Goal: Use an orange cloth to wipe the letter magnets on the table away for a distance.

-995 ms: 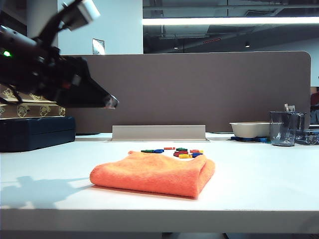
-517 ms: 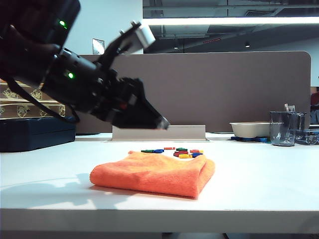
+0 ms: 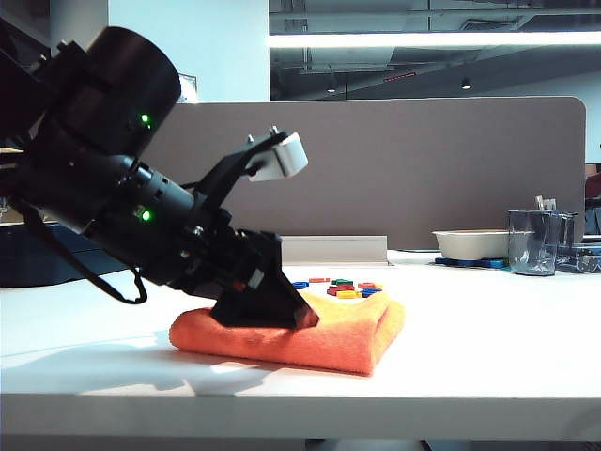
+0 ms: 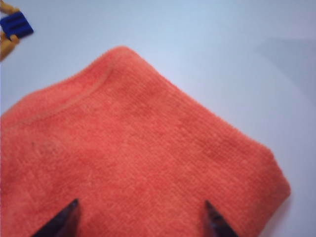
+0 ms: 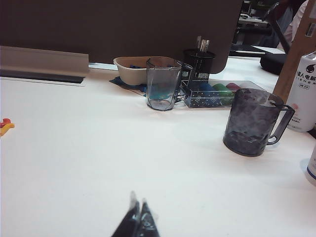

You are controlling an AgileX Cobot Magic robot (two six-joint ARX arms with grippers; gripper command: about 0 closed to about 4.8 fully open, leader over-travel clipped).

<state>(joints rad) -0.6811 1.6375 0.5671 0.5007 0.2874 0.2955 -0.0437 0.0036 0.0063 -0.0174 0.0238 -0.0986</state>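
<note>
Broadly, one pale table fills the scene, with one brown partition panel along its back edge. One arm reaches in from the left of the exterior view, and its left gripper is down on the single folded orange cloth near the table's middle. In the left wrist view the left gripper shows two dark fingertips spread wide apart over the cloth, nothing caught between them. The letter magnets lie in one small cluster just behind the cloth's far edge; about eight can be made out, red, green, blue and yellow, though they overlap too much for a sure count. None can be read as a letter.

Off to the right, the right gripper hangs above bare table with its two tips pressed together, empty. Beyond it stand two smoky plastic mugs, one beige bowl and one black pen holder. A white bottle at the edge carries Chinese print, too cropped to read fully.
</note>
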